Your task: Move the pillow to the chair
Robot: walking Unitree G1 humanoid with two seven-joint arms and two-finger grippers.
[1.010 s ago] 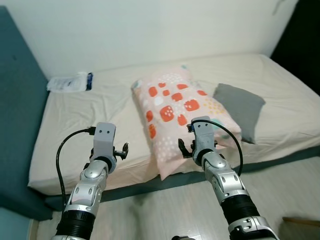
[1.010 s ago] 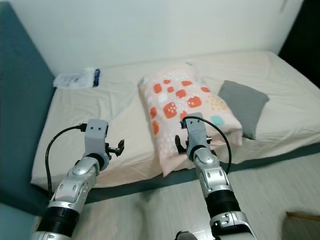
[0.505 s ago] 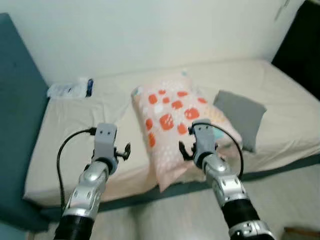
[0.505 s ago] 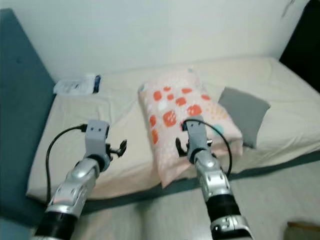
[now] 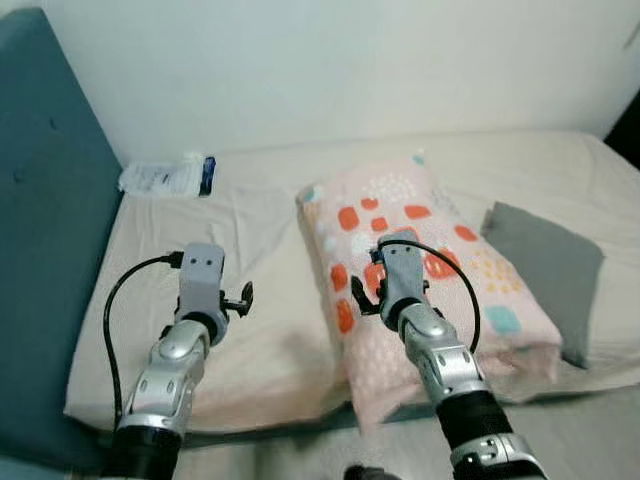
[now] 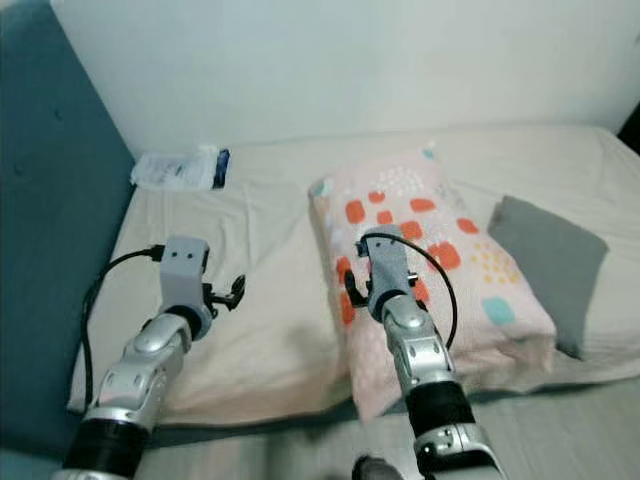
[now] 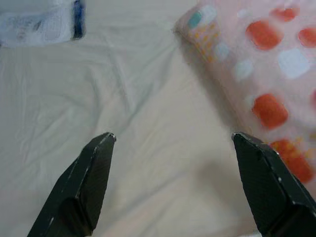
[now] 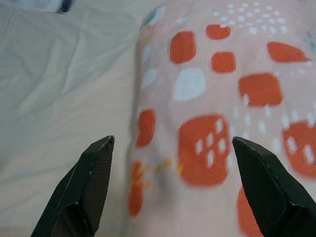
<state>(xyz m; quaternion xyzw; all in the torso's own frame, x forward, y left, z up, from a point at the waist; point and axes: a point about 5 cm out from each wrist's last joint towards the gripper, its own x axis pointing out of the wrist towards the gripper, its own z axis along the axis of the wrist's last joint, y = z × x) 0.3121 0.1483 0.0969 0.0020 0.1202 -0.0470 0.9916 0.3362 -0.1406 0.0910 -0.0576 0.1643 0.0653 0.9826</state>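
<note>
- The pink patterned pillow [image 5: 420, 260] lies on the bed [image 5: 250, 300], right of centre, with its near end reaching the bed's near edge.
- A grey cushion [image 5: 545, 265] lies just beside the pillow on its right, and a white packet [image 5: 165, 178] sits at the far left corner, well apart from both.
- The right gripper [image 8: 170, 190] hangs over the near left part of the pillow, its fingers spread wide and holding nothing.
- The left gripper [image 7: 173, 182] hovers above bare sheet just left of the pillow, its fingers likewise spread and empty.
- A teal headboard [image 5: 45, 250] rises along the bed's left side.
- Judging by this, the step in hand is the approach: both grippers are lined up either side of the pillow's left edge, but no grasp is made yet.
- The next move likely calls for lowering both grippers and closing them on the pillow's near end or long edges, since a soft, bulky thing will sag if held by one corner.
- The carry to the chair comes after that.
</note>
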